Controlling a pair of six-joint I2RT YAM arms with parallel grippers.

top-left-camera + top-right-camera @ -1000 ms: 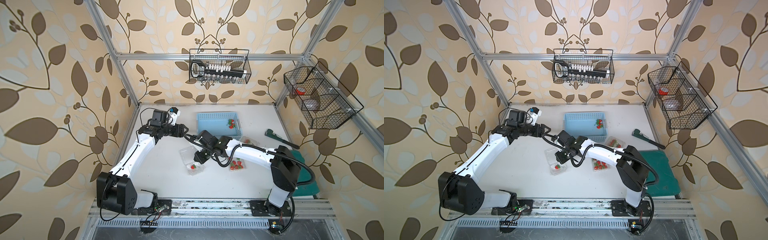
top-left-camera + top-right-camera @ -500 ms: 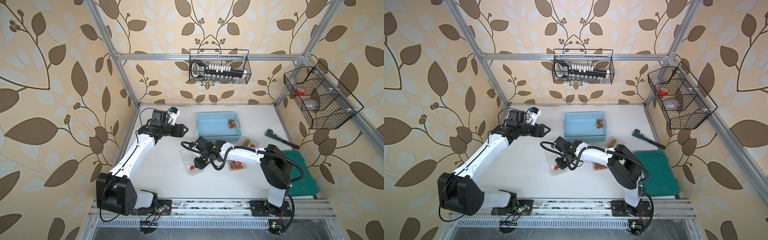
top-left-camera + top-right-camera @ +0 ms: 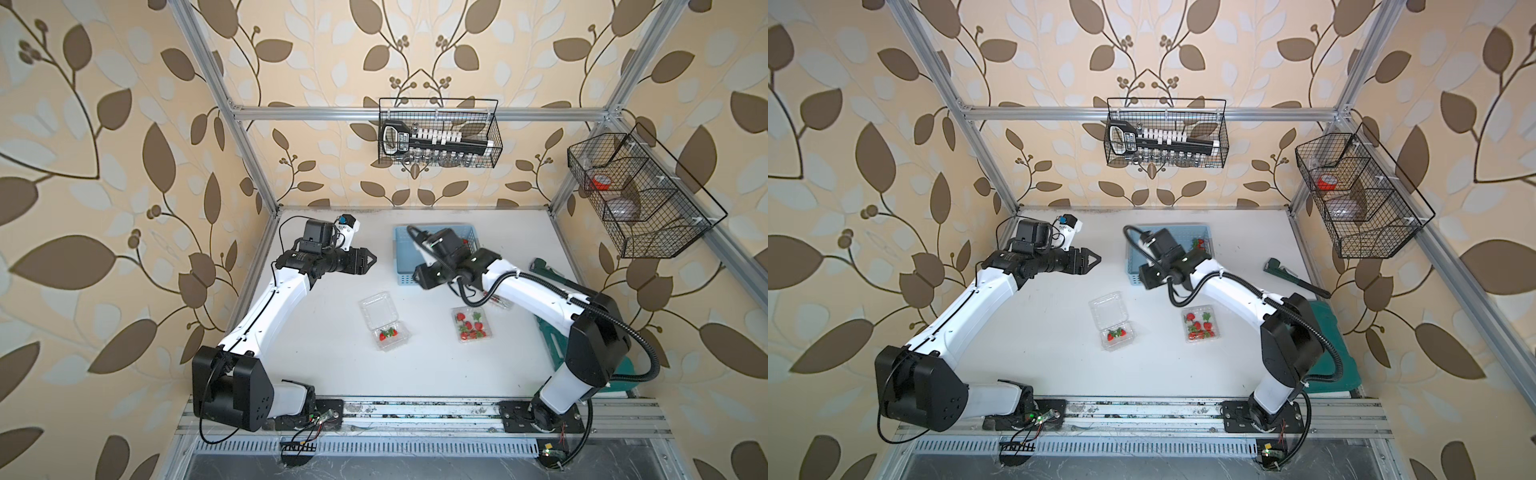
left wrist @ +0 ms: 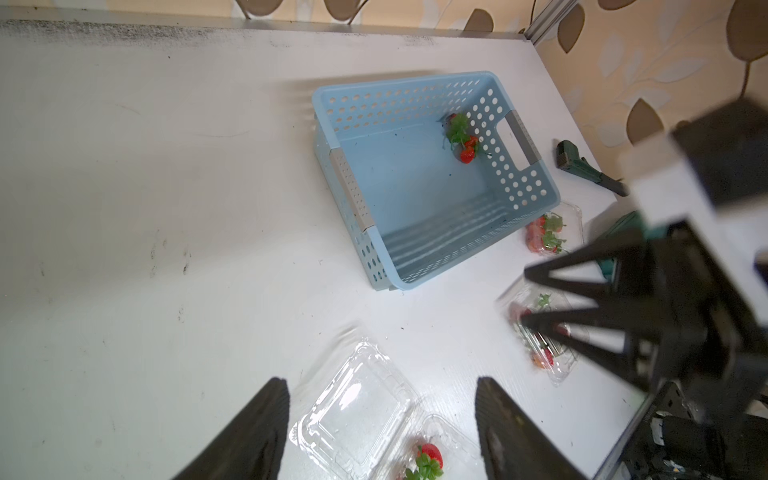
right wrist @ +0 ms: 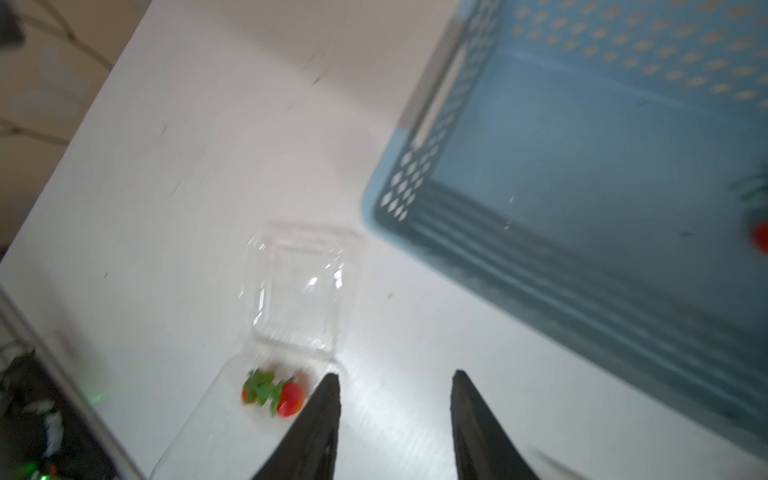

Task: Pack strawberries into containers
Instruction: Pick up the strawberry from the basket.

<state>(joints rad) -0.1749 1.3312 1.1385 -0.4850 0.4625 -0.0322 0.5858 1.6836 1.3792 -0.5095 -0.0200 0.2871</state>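
**Both jaws released above the desk, berries split between basket and boxes**

The white desk carries everything. The left arm reaches from the near-left corner toward the far-left corner; the right arm reaches from the near-right corner toward the middle of the far edge. A green mat lies along the right edge, partly under that arm. A light blue perforated basket sits by the middle of the far edge.

Of the containers, the open container lies near the desk's middle with its lid flat toward the far edge. The second container sits beside it toward the right edge, apart from it. The third container stands just by the basket's near-right corner, partly hidden under the right arm in both top views.

A wrench rests near the right edge. The left gripper hangs in the air over the desk's far-left part, its jaws released and spread with nothing between them. The right gripper hovers by the basket's near-left corner; its jaws are likewise released and bare.

A few strawberries lie in the basket's far-right corner; a couple sit in the open container's base; several fill the second container; more show red in the third.
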